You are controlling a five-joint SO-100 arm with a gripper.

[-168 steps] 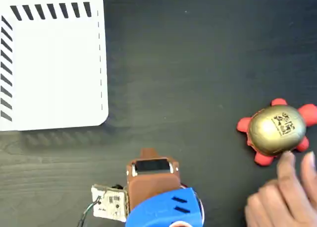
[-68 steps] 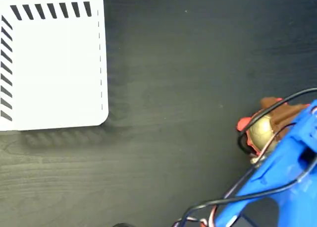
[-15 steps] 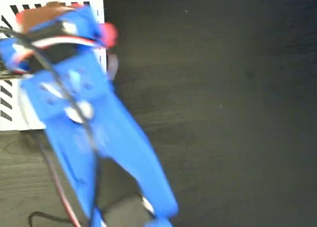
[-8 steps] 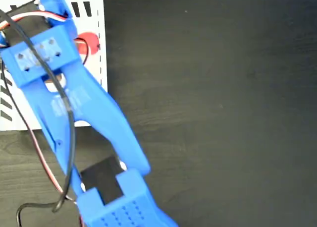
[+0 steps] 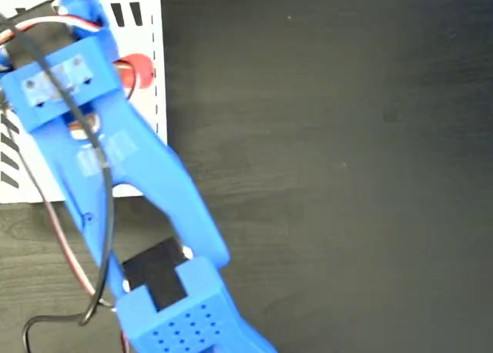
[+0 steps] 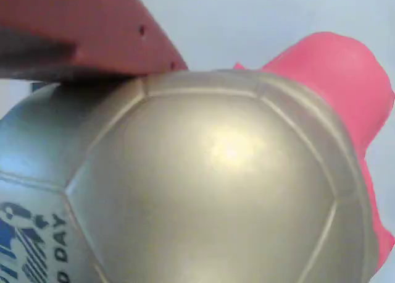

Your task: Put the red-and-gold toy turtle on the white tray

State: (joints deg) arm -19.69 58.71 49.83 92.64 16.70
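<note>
Red-and-gold toy turtle over the white tray, filling the wrist view, one red part peeking out beside the blue arm in the fixed view. Gripper's brown finger pressed on the shell; grip apparently closed, though opposite finger hidden. Dark worktop beyond

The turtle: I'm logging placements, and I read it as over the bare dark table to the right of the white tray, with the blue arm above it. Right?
Not quite. The fixed view shows the turtle over the white tray, not the dark table; the blue arm is above it.
</note>
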